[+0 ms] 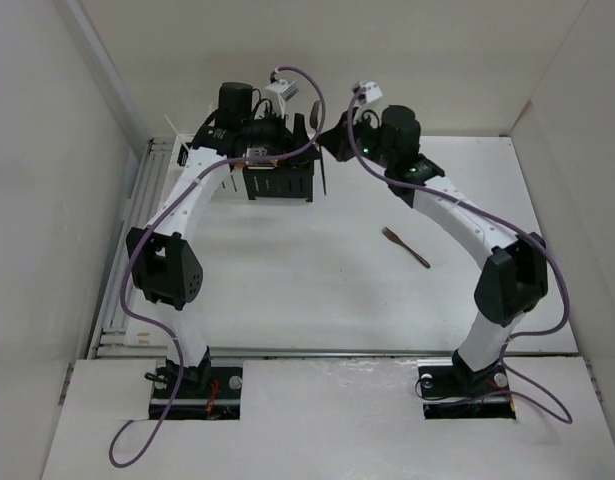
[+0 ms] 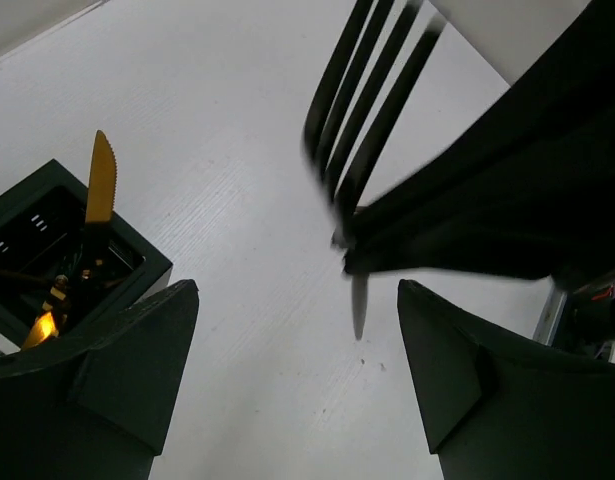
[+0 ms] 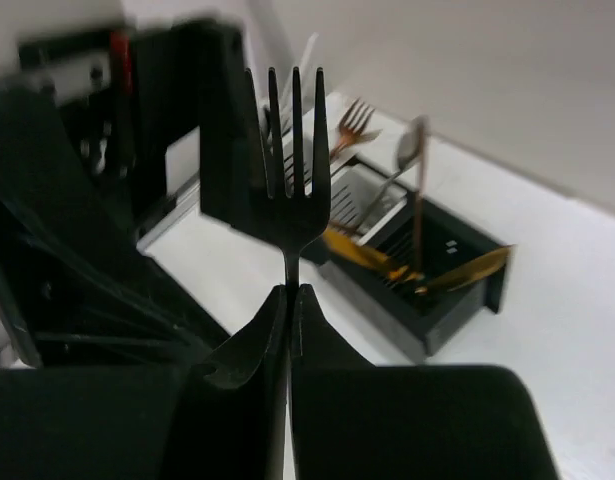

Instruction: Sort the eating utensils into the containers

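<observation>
My right gripper [image 3: 290, 295] is shut on the neck of a black fork [image 3: 287, 150] whose tines point up. In the top view it [image 1: 325, 140] hovers just right of the black containers [image 1: 277, 182]. My left gripper [image 2: 297, 340] faces it with fingers wide open and only bare table between them. The black fork [image 2: 372, 90] shows at the upper right of the left wrist view, above those fingers. The black container [image 3: 457, 270] holds gold knives [image 3: 467, 268] and a spoon [image 3: 415, 150]. A copper fork [image 3: 355, 122] stands in the white container [image 3: 362, 190] behind it.
A loose copper fork [image 1: 405, 247] lies on the table to the right of centre. White walls enclose the table on the left, back and right. A gold serrated knife [image 2: 99, 180] sticks up from the black container [image 2: 47, 230] beside my left finger.
</observation>
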Robot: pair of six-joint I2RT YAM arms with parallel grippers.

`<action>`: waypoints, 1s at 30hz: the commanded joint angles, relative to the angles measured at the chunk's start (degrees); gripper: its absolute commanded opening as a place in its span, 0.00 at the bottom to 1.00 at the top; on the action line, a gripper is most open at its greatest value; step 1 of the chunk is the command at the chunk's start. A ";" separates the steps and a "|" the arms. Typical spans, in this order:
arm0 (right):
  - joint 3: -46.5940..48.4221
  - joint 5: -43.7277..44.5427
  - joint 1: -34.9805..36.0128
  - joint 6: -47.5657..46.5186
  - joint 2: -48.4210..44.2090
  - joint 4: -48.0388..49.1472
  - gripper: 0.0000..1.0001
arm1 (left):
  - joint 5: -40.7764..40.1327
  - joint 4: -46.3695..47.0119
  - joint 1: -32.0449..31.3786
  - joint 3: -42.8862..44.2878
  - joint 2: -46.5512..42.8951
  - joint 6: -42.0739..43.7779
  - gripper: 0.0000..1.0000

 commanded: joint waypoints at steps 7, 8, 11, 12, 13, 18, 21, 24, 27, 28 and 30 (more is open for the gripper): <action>-0.41 -3.74 1.34 -2.00 -0.23 6.13 0.00 | 7.76 2.47 3.64 5.90 -4.23 -1.69 0.78; -1.11 -3.74 1.34 -2.00 -0.23 6.13 0.00 | 7.77 2.47 4.16 5.90 -4.23 -1.70 0.78; -2.60 -3.22 1.86 -2.00 -0.76 6.13 0.00 | 8.30 3.42 4.16 5.90 -4.23 -4.33 0.78; -2.61 -3.21 1.87 -2.00 -1.28 6.13 0.00 | 8.30 4.22 4.16 4.60 -4.23 -5.38 0.78; -2.61 -2.52 1.87 -2.00 -1.29 6.13 0.00 | 8.30 4.83 4.16 4.06 -4.23 -6.00 0.77; -1.99 1.79 1.87 3.26 -2.34 6.13 0.00 | 8.82 3.71 2.94 1.25 -4.23 -3.21 0.71; -1.38 2.59 1.34 5.28 -2.87 7.72 0.00 | 8.82 3.08 1.36 1.24 -4.23 -0.83 0.71; -0.85 3.12 1.34 8.00 -2.87 9.47 0.00 | 8.30 3.08 0.21 0.72 -4.23 0.23 0.70; -0.33 3.12 1.34 9.33 -2.34 11.84 0.00 | 8.30 3.08 -0.31 0.72 -4.23 0.76 0.68; -0.32 3.12 1.34 10.03 -1.64 11.85 0.00 | 8.30 3.08 -0.32 0.72 -4.23 0.76 0.68; 1.08 1.98 1.86 10.04 -0.93 11.85 0.00 | 7.59 4.31 -0.32 0.10 -4.23 0.23 0.68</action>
